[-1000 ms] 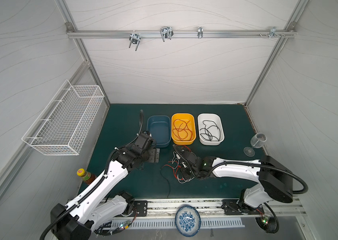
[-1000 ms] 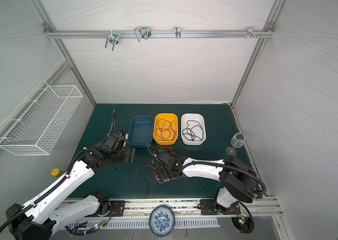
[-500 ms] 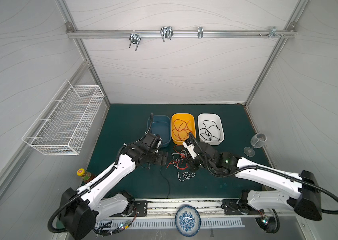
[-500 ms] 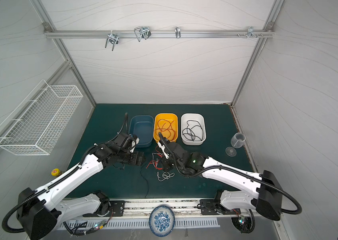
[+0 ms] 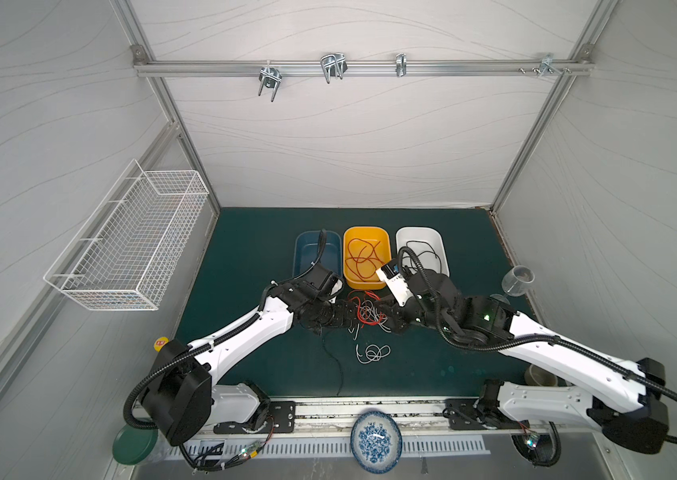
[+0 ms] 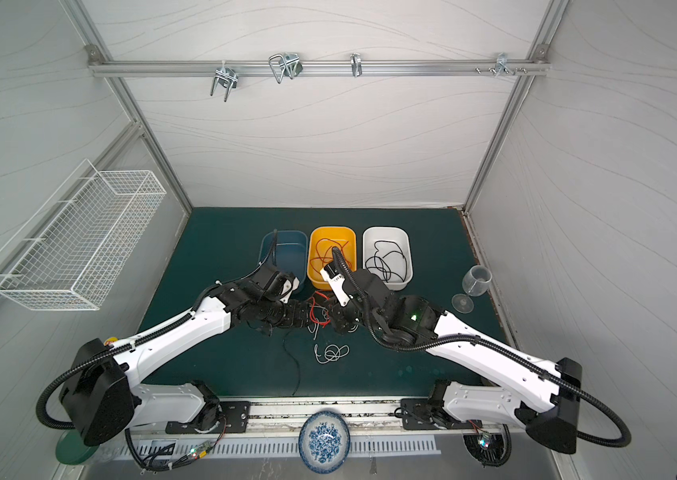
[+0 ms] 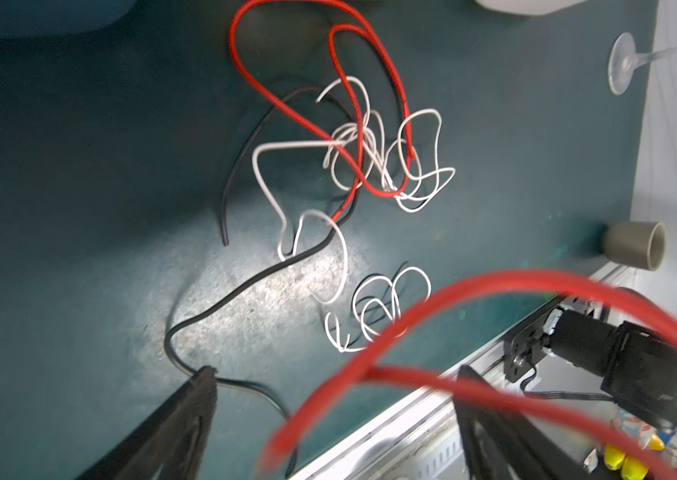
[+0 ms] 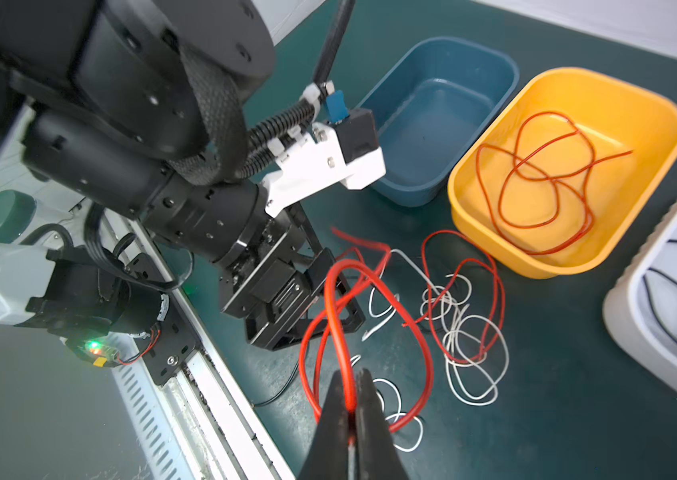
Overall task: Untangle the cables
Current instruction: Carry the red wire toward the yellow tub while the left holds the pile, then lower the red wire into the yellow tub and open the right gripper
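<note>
Checking on the cables (image 5: 365, 313): red, white and black all knotted together mid-bench, just on the near side of the yellow bin (image 5: 365, 228), plus a small white loop (image 5: 372, 353) lying apart nearer still and a black strand (image 5: 334, 365) trailing off toward the near rail (image 5: 370, 409). Clamped tight on a red cable (image 8: 330, 316) with the right gripper (image 8: 351, 399), with the loop of it pulled up off the bench (image 5: 245, 270) and running close past the left gripper (image 7: 333, 376). Spread wide on that left one, nothing held, one tip right at the black strand. Pretty cramped on the far side: blue bin (image 5: 298, 257), yellow bin and white bin (image 5: 417, 228) lined up side by side just behind the tangle, more red already in the yellow and black in the white. Tight-ish on the right as well, with a stemmed glass (image 5: 517, 280) by the right edge and a grey cup (image 7: 633, 245) near the near-right corner. Loads of bare green to the left of the tangle and toward the near rail, though. Versus a second back: moved the left gripper rightward, from beside the blue bin into the tangle; lifted the right arm up from low across the mat, still reaching in from the right. Same spot for the white loop as half a second ago.
</note>
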